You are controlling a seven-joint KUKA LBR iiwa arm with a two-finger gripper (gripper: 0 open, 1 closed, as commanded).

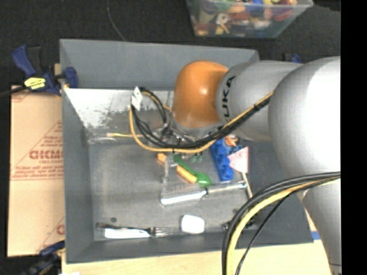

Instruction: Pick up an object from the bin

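Note:
My gripper [173,149] hangs below the arm's orange cover over the middle of the bin, low above the floor. Just under and to the right of it lies an orange toy carrot with a green end [191,175]. A blue toy brick [221,160] lies to the right of the carrot, partly under the arm. A pink and white flat piece [240,158] sits beside the brick. In front of the carrot lies a silver-grey utensil with a wide, flat blade and a handle.
A white oval lump [192,224] and a white-handled fork [133,232] lie along the bin's front wall. The arm and its cables cover the bin's right and back.

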